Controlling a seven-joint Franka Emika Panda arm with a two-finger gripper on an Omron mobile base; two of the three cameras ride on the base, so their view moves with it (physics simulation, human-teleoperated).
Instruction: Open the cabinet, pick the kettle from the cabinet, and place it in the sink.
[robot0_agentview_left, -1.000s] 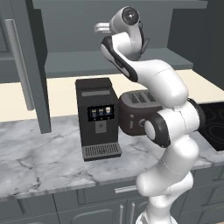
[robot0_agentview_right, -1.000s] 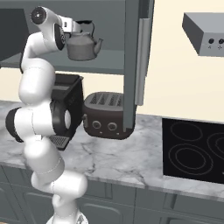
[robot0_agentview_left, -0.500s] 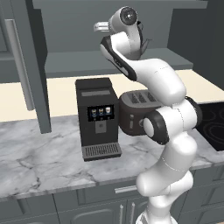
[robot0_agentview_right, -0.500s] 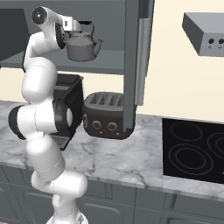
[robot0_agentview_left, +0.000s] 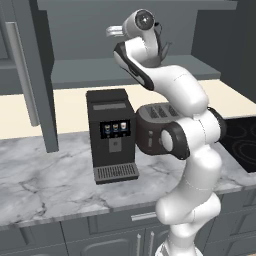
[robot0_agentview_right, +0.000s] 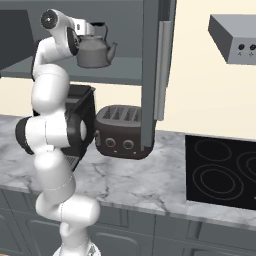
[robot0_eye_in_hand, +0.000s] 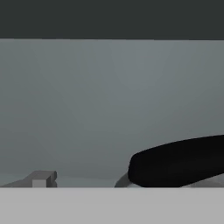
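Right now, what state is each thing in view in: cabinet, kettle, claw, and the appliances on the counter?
Cabinet: doors open, shelf exposed.
Kettle: upright on the cabinet shelf, not lifted.
Claw: open, up at the kettle's handle, nothing held.
Coffee machine: upright on the counter, panel lit.
Toaster: upright on the counter, slots empty.
Stovetop: bare, nothing on it.

The white arm (robot0_agentview_left: 190, 150) rears up from the lower right, its hand up inside the open cabinet (robot0_agentview_left: 125, 70) against the kettle (robot0_agentview_left: 162, 47). Below on the marble counter (robot0_agentview_left: 45, 175), a black coffee machine (robot0_agentview_left: 111, 135) stands just beside the dark toaster (robot0_agentview_left: 150, 127)
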